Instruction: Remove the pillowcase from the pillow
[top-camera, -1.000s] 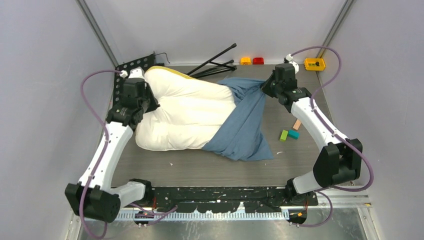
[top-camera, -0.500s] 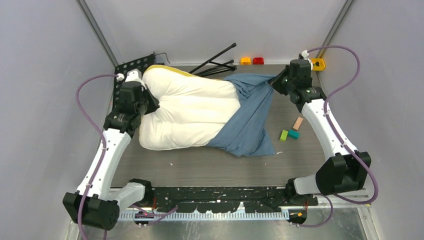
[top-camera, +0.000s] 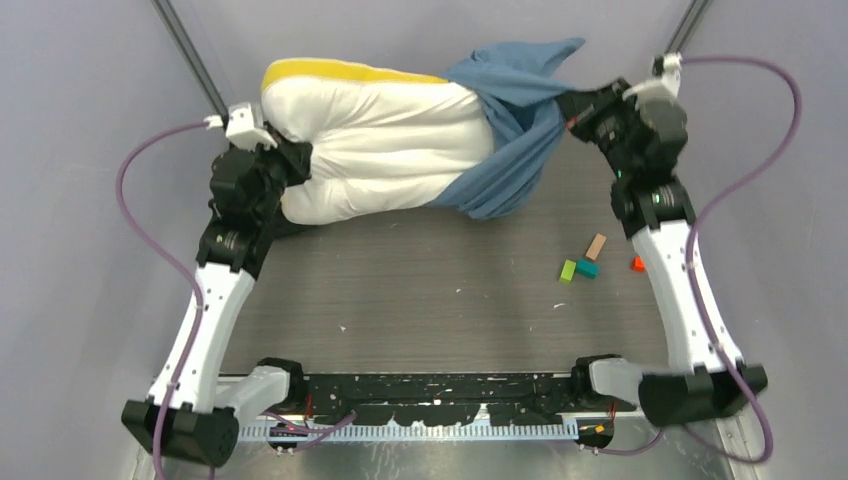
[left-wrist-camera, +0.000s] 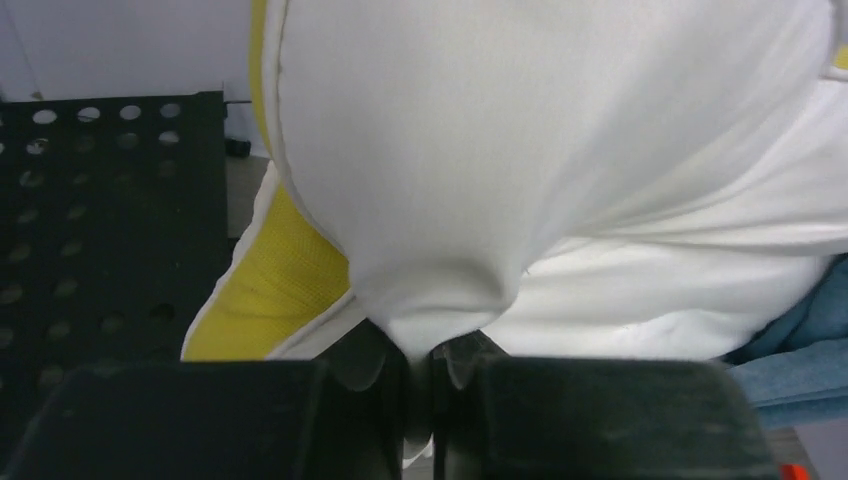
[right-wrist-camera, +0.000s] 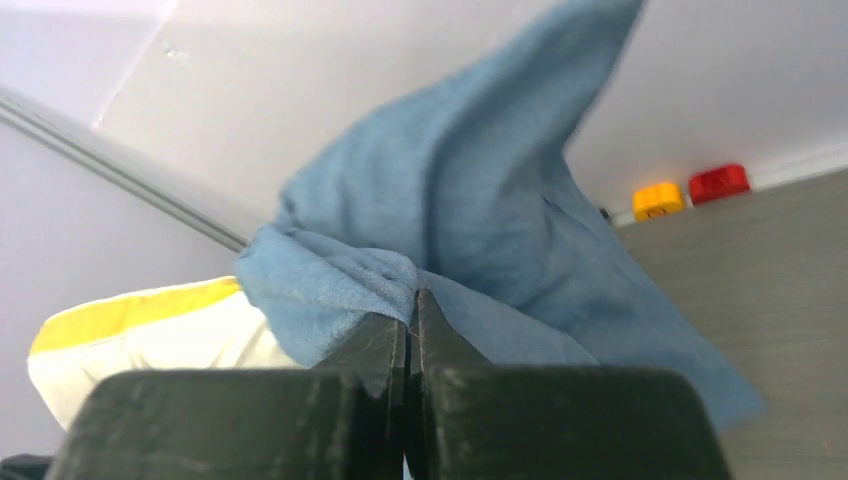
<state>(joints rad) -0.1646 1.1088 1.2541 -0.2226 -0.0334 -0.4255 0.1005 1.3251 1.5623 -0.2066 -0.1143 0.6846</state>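
Note:
The cream-white pillow (top-camera: 385, 135) with yellow edging hangs lifted above the table's far side between both arms. Its right end is still inside the dusty blue pillowcase (top-camera: 515, 125), which bunches and drapes down. My left gripper (top-camera: 288, 160) is shut on a pinch of the pillow's white fabric, seen up close in the left wrist view (left-wrist-camera: 420, 345). My right gripper (top-camera: 572, 105) is shut on the pillowcase; the right wrist view shows the jaws (right-wrist-camera: 411, 305) closed on blue cloth (right-wrist-camera: 480, 230), with the pillow (right-wrist-camera: 150, 335) to the left.
Small coloured blocks (top-camera: 585, 262) and a red piece (top-camera: 637, 264) lie on the table's right side. A black perforated plate (left-wrist-camera: 110, 220) is at the far left. Yellow and red items (right-wrist-camera: 690, 192) sit by the back wall. Grey walls close in on all sides.
Both arms have risen and moved back, lifting pillow and pillowcase off the table. The right gripper pulled the blue cloth up and to the right; more white pillow shows.

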